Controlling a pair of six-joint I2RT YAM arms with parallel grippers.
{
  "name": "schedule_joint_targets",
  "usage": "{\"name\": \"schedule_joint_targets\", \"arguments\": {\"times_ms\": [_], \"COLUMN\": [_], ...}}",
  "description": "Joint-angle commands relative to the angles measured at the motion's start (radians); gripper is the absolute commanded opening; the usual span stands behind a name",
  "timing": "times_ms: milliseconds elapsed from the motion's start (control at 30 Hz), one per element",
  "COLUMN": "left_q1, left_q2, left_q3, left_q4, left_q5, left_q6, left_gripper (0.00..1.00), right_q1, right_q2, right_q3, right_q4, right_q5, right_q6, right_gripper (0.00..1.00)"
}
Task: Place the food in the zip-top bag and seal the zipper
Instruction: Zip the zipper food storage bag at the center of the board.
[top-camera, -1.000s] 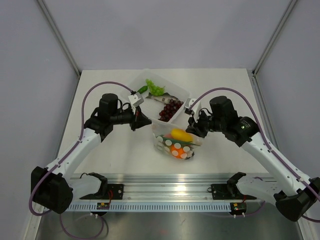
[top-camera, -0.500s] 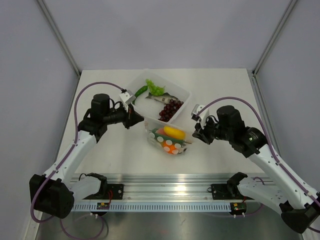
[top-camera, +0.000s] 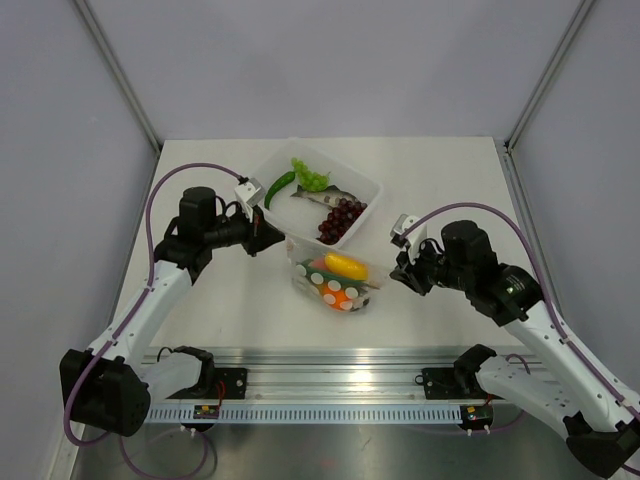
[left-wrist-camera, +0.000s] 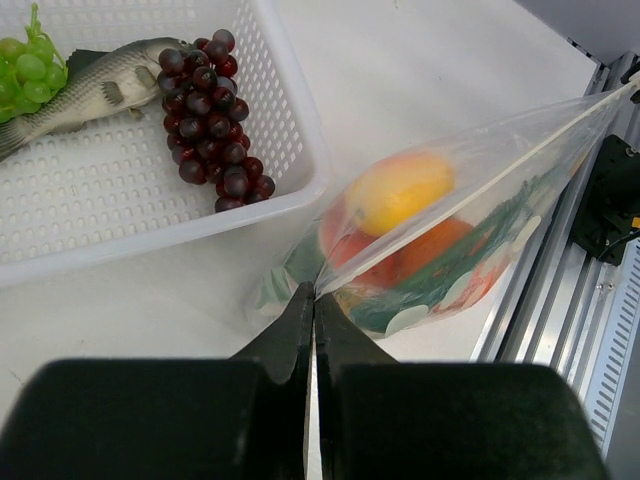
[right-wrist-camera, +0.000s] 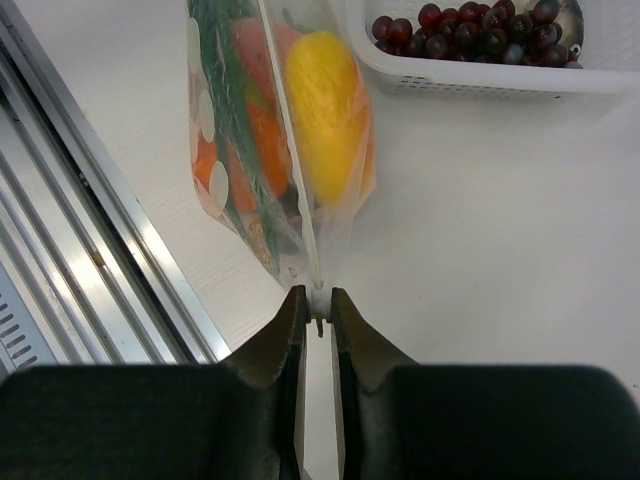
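1. We count two arms: the left arm (top-camera: 150, 300) and the right arm (top-camera: 545, 320).
2. We count two grippers, one per arm: the left gripper (left-wrist-camera: 313, 295) and the right gripper (right-wrist-camera: 318, 300).
3. We see one zip-top bag (top-camera: 335, 282).
4. Inside it we make out one yellow piece (top-camera: 346, 264) and one orange piece (top-camera: 336, 294); the other pieces are too crowded for us to count.
5. We see one white basket (top-camera: 371, 186).
6. We count four food items outside the bag: one bunch of dark grapes (left-wrist-camera: 212, 110), one fish (left-wrist-camera: 95, 85), one bunch of green grapes (left-wrist-camera: 25, 62) and one green pepper (top-camera: 281, 186).
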Motion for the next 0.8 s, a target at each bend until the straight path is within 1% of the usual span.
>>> {"name": "schedule_joint_targets", "arguments": {"times_ms": [0,33,100,133,167,200,233,333,467,600,767], "left_q1": [0.032,0.032,0.032,0.032,0.030,0.030,0.030,0.027,0.020,0.020,0.020], "left_q2": [0.002,0.005,0.006,0.006,0.006,0.005,0.003,-0.003,-0.004,-0.001,-0.001], "left_q3": [0.025,0.026,0.032,0.033,0.035,0.033,0.033,0.032,0.033,0.029,0.027], "left_q4": [0.052,0.052,0.052,0.054,0.064,0.069,0.074,0.086,0.089,0.089,0.097], "left_q5": [-0.042,-0.038,-0.024,-0.015,0.001,0.008,0.018,0.027,0.025,0.024,0.021], "left_q6": [-0.001,-0.007,-0.018,-0.027,-0.037,-0.046,-0.050,-0.067,-0.067,-0.067,-0.069], "left_gripper": [0.00,0.00,0.00,0.00,0.00,0.00,0.00,0.00,0.00,0.00,0.00], "right_q1": [-0.007,-0.007,-0.007,-0.005,-0.007,-0.007,-0.007,-0.007,-0.005,-0.004,-0.001], "right_q2": [-0.033,-0.032,-0.025,-0.021,-0.007,0.004,0.014,0.085,0.188,0.243,0.297], "right_q3": [-0.011,-0.011,-0.005,0.000,0.004,0.011,0.026,0.078,0.147,0.199,0.212], "right_q4": [-0.040,-0.040,-0.032,-0.021,-0.015,-0.011,-0.003,-0.004,-0.012,0.019,0.048], "right_q5": [0.052,0.050,0.035,0.024,0.005,-0.006,-0.022,-0.084,-0.141,-0.184,-0.198], "right_q6": [0.016,0.018,0.022,0.030,0.035,0.039,0.047,0.048,0.038,0.042,0.058], "right_gripper": [0.06,0.06,0.11,0.16,0.34,0.42,0.46,0.53,0.55,0.55,0.50]}}
